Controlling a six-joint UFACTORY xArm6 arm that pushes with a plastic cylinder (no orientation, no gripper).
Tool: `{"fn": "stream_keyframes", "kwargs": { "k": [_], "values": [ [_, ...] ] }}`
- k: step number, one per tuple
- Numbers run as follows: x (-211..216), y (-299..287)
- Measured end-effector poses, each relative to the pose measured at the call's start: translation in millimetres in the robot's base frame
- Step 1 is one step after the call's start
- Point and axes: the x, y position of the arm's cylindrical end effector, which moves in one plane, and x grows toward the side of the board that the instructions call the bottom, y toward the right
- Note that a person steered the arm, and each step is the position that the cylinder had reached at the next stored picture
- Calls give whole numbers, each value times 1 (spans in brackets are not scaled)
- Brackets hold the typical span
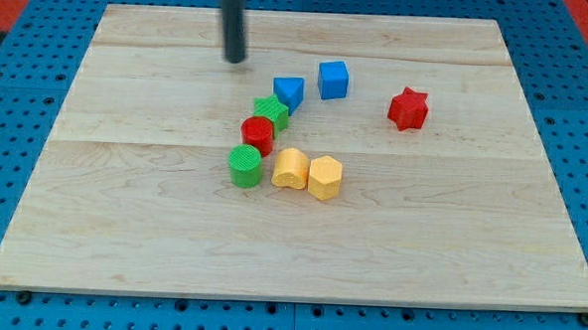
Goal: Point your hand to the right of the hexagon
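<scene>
The yellow hexagon block [325,176] lies near the board's middle, touching a yellow heart-shaped block [291,168] on its left. My tip [236,58] is near the view's top, well up and to the left of the hexagon, and touches no block. The rod runs up out of the frame.
A green cylinder [244,167], a red cylinder [259,134] and a green star-like block [271,111] form a line left of the yellow pair. A blue triangle [289,90], a blue cube [334,79] and a red star [408,108] lie above. The wooden board [122,227] sits on a blue pegboard.
</scene>
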Motion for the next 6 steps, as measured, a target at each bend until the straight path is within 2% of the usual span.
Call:
{"fn": "stream_keyframes", "kwargs": {
  "k": [2, 3, 4, 5, 6],
  "values": [
    [215, -23],
    [279, -3],
    [275, 95],
    [252, 211],
    [193, 228]
  ]
}}
